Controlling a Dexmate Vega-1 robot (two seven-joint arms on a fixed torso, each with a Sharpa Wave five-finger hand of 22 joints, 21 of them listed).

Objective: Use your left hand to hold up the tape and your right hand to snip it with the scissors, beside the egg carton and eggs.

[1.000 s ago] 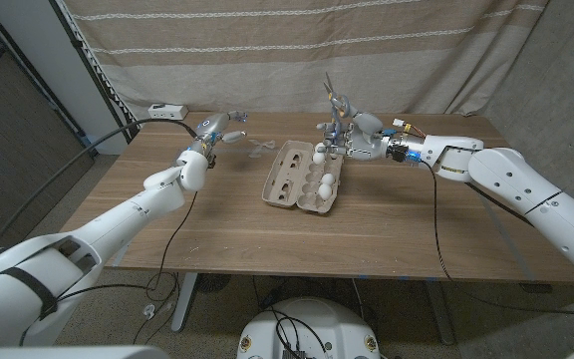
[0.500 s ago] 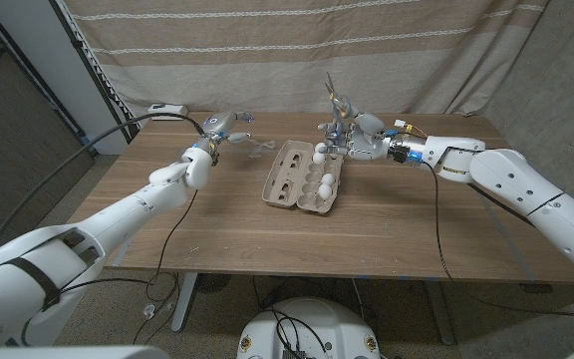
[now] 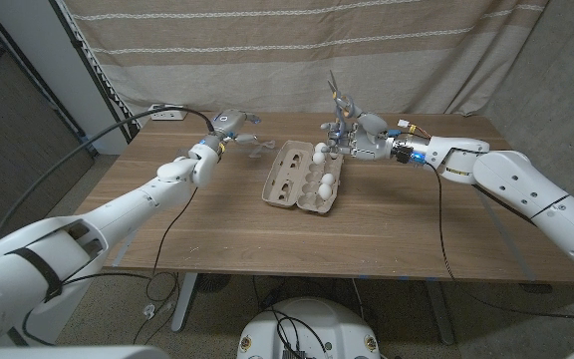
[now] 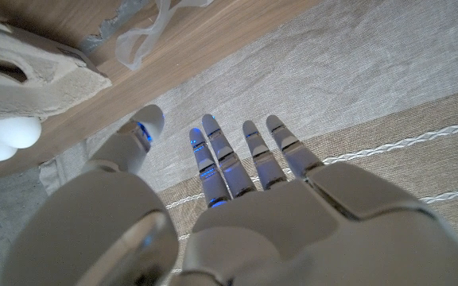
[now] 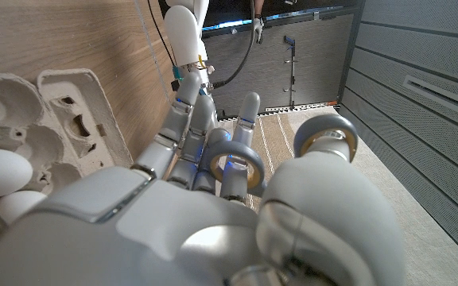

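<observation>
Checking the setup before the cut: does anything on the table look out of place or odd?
The clear strip of tape lies crumpled and looped on the wooden table, not stretched, near the left hand, whose fingers are spread. The grey cardboard egg carton lies open, only partly filled with white eggs.

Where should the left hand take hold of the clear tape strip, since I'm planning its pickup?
Probably at a raised loop of the crumpled clear tape strip, pinched from above. It lies on the wooden table beside the open cardboard egg carton, and its curled folds stand up off the wood. The left hand hovers near it, fingers spread.
</observation>
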